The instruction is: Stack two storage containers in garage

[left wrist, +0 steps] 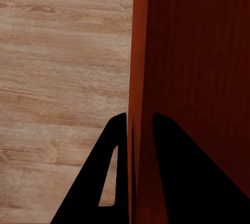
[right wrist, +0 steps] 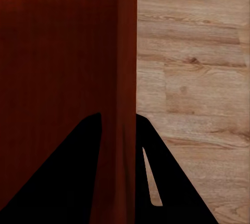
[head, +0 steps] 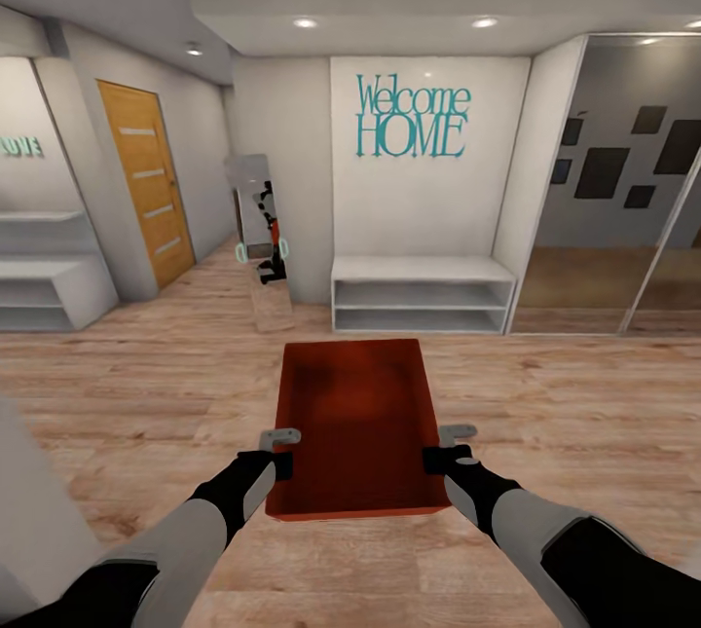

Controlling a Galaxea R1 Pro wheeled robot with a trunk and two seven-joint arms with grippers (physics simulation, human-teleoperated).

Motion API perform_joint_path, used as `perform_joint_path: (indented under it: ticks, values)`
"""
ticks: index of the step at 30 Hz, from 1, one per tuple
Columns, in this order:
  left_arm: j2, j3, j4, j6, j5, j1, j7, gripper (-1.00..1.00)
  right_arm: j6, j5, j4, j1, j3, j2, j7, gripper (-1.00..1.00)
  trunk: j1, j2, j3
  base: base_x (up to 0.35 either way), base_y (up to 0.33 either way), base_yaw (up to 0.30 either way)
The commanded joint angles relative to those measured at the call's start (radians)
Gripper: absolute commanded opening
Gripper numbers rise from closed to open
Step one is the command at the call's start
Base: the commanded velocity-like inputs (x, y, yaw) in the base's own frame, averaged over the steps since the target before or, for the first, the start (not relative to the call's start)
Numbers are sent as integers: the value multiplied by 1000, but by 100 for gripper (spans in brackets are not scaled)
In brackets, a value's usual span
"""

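Left gripper (head: 282,450) pinching left wall of bin (head: 356,414), one finger inside, one outside; same seen at left wrist (left wrist: 139,125), wall (left wrist: 139,52) between the dark fingers. Right gripper (head: 443,446) likewise clamped on right wall; confirmed at right wrist (right wrist: 119,122). Bin held level between both arms, in front of trunk, above wood floor (head: 146,394); empty inside. Location: hallway with white shelf bench (head: 422,292), "Welcome HOME" lettering (head: 413,117), wooden door (head: 146,182) at left, mirrored sliding doors (head: 623,190) at right. Judged in transit: first bin picked up and carried, not yet at garage. Remaining: reach garage, set bin on concrete, fetch second bin, stack on top.
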Motion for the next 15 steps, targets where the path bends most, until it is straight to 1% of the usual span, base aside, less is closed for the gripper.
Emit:
perform_joint_path:
  ticks: [1, 15]
  values:
    - [2, -3, -5, -3, -30, -1, 17, -100, -5, -19, 23, -1, -15, 0, -4, -100, 1, -2, -2, 328, 0, 0]
    - [2, -3, -5, -3, -30, 0, 17, -100, -5, -19, 23, -1, -15, 0, -4, -100, 1, -2, -2, 328, 0, 0]
